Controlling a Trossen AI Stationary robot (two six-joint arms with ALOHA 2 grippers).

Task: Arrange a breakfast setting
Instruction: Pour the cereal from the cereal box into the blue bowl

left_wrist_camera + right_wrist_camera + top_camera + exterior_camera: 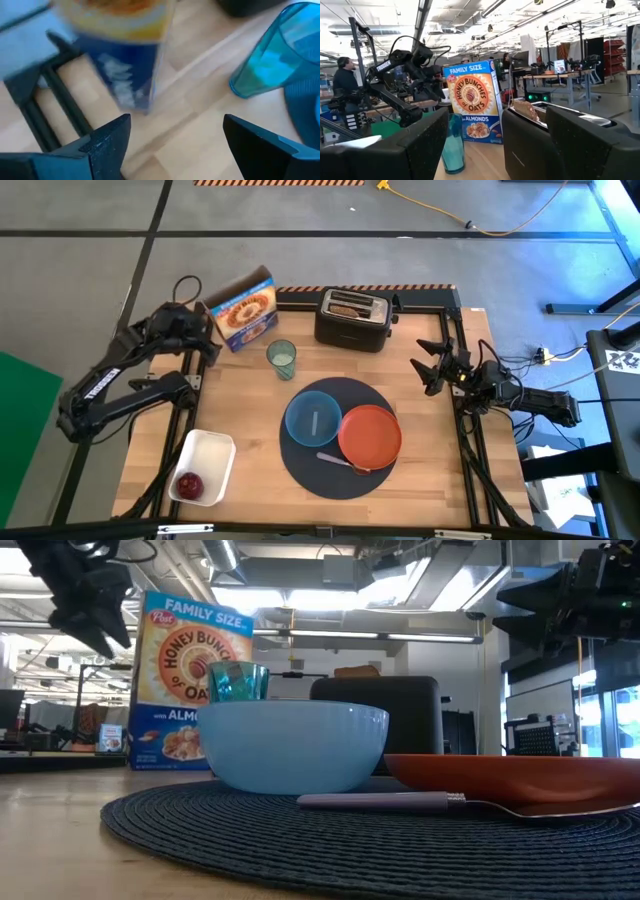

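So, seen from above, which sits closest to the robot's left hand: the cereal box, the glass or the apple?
From the left hand:
1. Cereal box, right beside it at the table's back.
2. Glass, a bit farther toward the middle.
3. Apple, farthest, in the white tub at the front.

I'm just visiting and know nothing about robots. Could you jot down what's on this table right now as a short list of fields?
mat: round dark mat mid-table
bowl: blue bowl on the mat
plate: orange-red plate beside the bowl, on the mat
spoon: metal spoon lying by the plate's edge
glass: greenish glass behind the mat
toast: toast slice in the black toaster
apple: red apple inside the white tub
cereal box: back left
left gripper: open, empty, near the cereal box
right gripper: open, empty, right edge
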